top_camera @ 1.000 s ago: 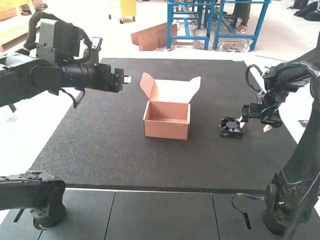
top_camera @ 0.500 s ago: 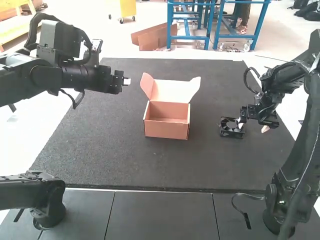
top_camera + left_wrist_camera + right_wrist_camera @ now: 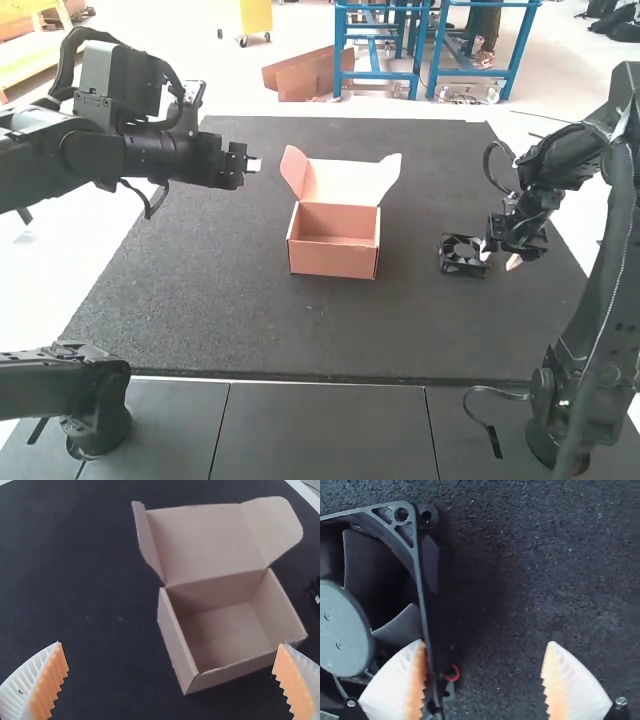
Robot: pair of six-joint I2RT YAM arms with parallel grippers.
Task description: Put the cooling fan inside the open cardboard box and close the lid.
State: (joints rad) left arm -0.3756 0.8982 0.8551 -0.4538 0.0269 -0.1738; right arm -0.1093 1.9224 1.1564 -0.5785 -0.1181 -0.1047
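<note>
Matting (image 3: pixel 200 290), black and rough, covers the table. At the left, the left gripper (image 3: pixel 250 160) hangs in the air above the matting, pointing toward the box (image 3: pixel 334 240) and apart from it. In the left wrist view the left gripper (image 3: pixel 170 647) has its jaws spread wide, with nothing between them. One ribbed white finger with an orange pad sits at each side of the box (image 3: pixel 225 630).

The box stands in the middle of the matting with its lid thrown back. The lid and its side flaps stand up behind the empty inside.

To the right of the box, well apart from it, the fan (image 3: pixel 464 255) rests on the matting. The right gripper (image 3: pixel 508 250) is down at the fan's right side. In the right wrist view its jaws (image 3: pixel 484 652) are about half open. One fingertip (image 3: pixel 405 680) is at the frame of the fan (image 3: pixel 365 605), and the other is over bare matting. Whether that fingertip touches the frame cannot be told.
</note>
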